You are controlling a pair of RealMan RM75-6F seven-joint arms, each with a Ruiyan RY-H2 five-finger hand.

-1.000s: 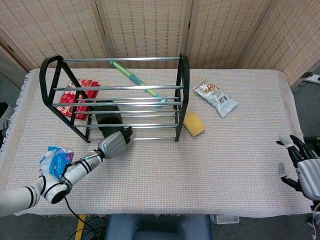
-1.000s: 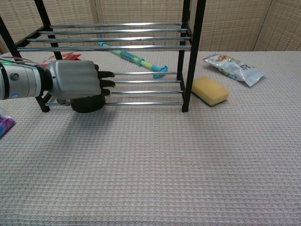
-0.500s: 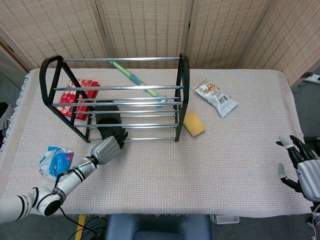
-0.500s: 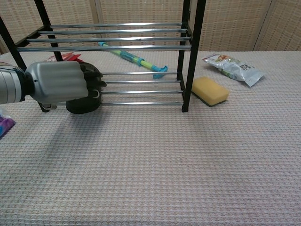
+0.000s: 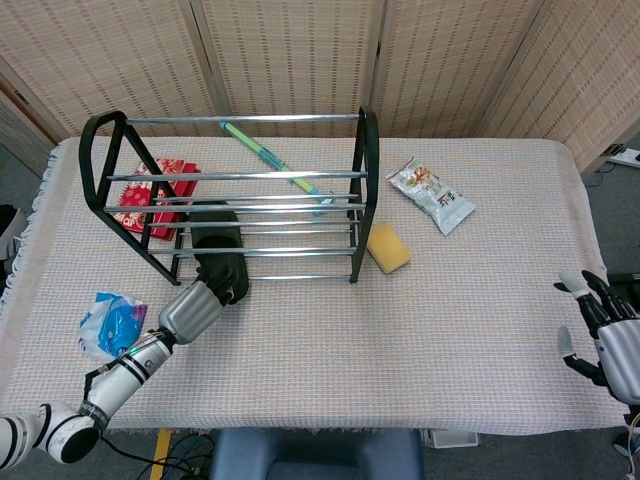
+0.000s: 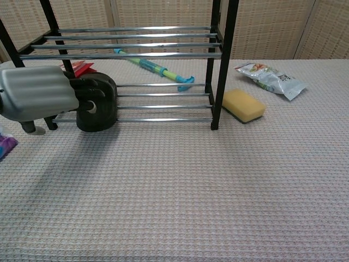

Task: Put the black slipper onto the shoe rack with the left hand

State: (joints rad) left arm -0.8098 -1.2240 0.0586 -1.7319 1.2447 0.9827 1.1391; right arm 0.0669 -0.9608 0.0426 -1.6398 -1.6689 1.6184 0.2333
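The black slipper [image 5: 215, 240] lies on the lowest rails of the black shoe rack [image 5: 365, 150], its near end sticking out over the front rail. In the chest view the slipper [image 6: 103, 112] sits at the rack's [image 6: 218, 65] left side. My left hand [image 5: 192, 308] is just in front of it, fingers mostly open and touching the slipper's near end. The chest view shows this hand [image 6: 35, 101] large at the left edge, dark fingers against the slipper. At the table's right edge my right hand [image 5: 610, 335] hovers with fingers spread, holding nothing.
A yellow sponge [image 5: 387, 247] lies just right of the rack, with a snack packet [image 5: 432, 195] beyond it. A green-blue stick [image 5: 275, 160] and a red packet [image 5: 150, 195] lie behind the rack. A blue bag [image 5: 110, 322] sits near my left forearm.
My left hand has drawn back toward the table's front edge. More of the slipper now shows on the lower rails. The right hand has hardly moved.
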